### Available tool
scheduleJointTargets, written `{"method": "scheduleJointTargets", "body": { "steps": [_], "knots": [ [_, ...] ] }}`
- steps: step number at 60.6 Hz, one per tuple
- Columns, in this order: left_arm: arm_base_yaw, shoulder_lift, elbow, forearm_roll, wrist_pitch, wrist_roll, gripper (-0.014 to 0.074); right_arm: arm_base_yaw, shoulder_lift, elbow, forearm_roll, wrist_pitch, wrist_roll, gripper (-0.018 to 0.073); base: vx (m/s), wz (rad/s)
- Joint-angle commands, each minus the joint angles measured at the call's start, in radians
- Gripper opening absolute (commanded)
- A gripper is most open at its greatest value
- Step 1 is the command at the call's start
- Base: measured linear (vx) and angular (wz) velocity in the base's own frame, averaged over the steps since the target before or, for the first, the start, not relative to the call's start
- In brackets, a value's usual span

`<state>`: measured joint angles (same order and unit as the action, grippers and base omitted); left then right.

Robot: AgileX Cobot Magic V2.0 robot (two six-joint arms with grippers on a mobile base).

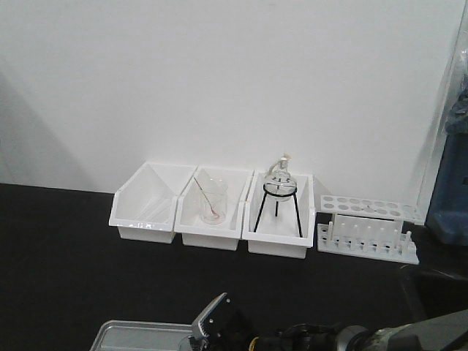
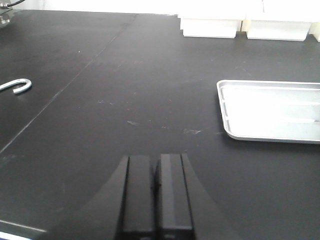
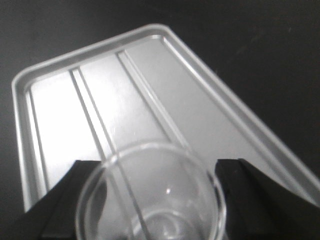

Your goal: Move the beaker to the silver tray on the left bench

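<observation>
Beaker (image 3: 150,192) held over the silver tray (image 3: 60,105)

My right gripper's (image 3: 150,200) jaws clasp it; left gripper (image 2: 156,187) is closed, idle above the counter (image 2: 125,75). I'd lower upright onto a flat panel, avoiding ridges

The bench (image 1: 66,270) top is matte black, faintly scuffed with pale marks. On it the silver tray (image 2: 280,112) is silvery-grey with raised parallel ridges. The beaker (image 3: 150,195) is clear, colourless glass. Three bins (image 1: 212,208) against the white wall (image 1: 219,73) are white, as is the test-tube rack (image 1: 368,227). A black wire tripod (image 1: 279,205) stands in one bin. Another clear beaker holds a red-tipped rod (image 1: 210,201).
</observation>
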<state>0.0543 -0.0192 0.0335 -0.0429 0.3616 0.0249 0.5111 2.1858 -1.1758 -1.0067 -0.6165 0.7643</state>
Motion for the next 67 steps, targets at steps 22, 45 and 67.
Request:
{"method": "scheduleJointTargets", "body": {
  "steps": [22,45,67],
  "knots": [
    [0.0,-0.008,0.019,-0.007,-0.079,0.0,0.0001,-0.005,-0.242,-0.024,0.006,-0.037,0.051,0.0595,0.0,0.0],
    [0.0,-0.008,0.019,-0.007,-0.079,0.0,0.0001,-0.005,-0.714,0.104,-0.389,0.036,0.416,0.0491,0.0,0.0],
    [0.0,-0.008,0.019,-0.007,-0.079,0.0,0.0001,-0.005,-1.109,0.317,-0.457,0.03,0.494,0.0382,0.0,0.0]
  ]
}}
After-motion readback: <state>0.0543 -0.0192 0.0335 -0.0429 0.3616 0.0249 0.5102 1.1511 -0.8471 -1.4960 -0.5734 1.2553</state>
